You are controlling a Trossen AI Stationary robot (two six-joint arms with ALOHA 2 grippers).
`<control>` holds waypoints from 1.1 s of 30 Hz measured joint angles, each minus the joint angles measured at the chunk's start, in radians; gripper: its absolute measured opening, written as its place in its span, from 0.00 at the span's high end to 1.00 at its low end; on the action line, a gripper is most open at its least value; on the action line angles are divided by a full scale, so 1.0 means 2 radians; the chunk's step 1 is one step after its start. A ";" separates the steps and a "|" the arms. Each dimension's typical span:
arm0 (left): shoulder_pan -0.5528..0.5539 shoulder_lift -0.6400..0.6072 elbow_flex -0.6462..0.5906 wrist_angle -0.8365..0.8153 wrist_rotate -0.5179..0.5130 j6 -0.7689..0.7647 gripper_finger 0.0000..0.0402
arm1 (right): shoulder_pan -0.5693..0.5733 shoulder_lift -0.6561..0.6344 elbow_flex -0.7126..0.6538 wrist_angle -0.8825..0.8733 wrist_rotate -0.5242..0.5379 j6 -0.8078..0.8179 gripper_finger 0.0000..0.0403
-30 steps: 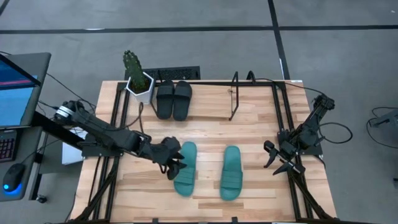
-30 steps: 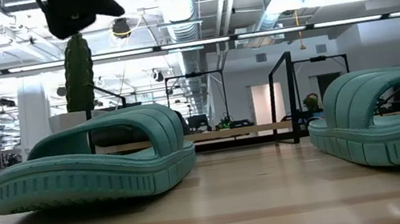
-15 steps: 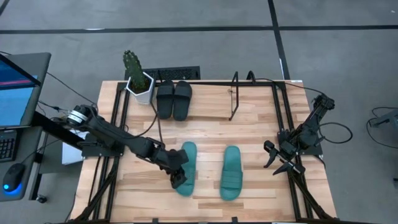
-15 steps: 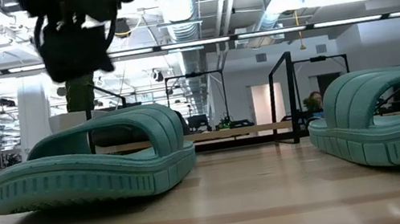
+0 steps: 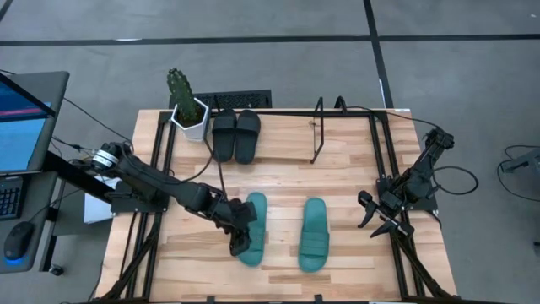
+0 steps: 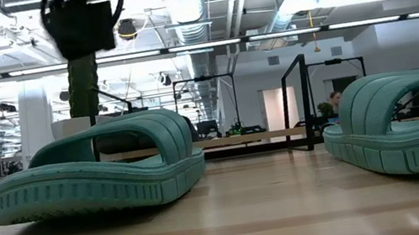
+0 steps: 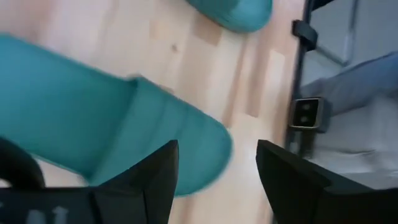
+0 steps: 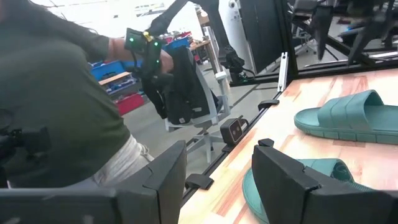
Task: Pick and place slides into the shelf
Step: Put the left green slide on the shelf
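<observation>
Two teal slides lie flat on their soles on the wood table: the left one and the right one. Two black slides lie side by side at the far side, by the shelf's thin black rods. My left gripper hangs open over the near end of the left teal slide. In the low view it stays clear above the strap. My right gripper waits open at the table's right side.
A potted cactus stands at the far left corner beside the black slides. Thick black arm-mount frames run along both table sides. A person shows beyond the table in the right wrist view. Bare wood lies between the teal slides and the shelf.
My left gripper has moved toward the table's near edge along the left teal slide, dipped down, then risen a little. The slides have stayed where they were.
</observation>
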 joint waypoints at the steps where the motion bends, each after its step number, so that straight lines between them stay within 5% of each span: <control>1: 0.001 0.000 0.010 -0.018 -0.011 0.020 0.49 | 0.000 0.000 0.000 0.000 0.000 0.000 0.58; 11: 0.025 0.015 0.060 -0.111 -0.085 0.176 0.49 | 0.000 0.000 0.000 0.000 0.000 0.000 0.58; 26: 0.054 0.131 0.107 -0.160 0.031 0.222 0.49 | 0.000 0.000 0.000 0.000 0.000 0.000 0.58; 33: 0.054 0.154 0.108 -0.155 0.043 0.225 0.49 | 0.000 0.000 0.000 0.000 0.000 0.000 0.58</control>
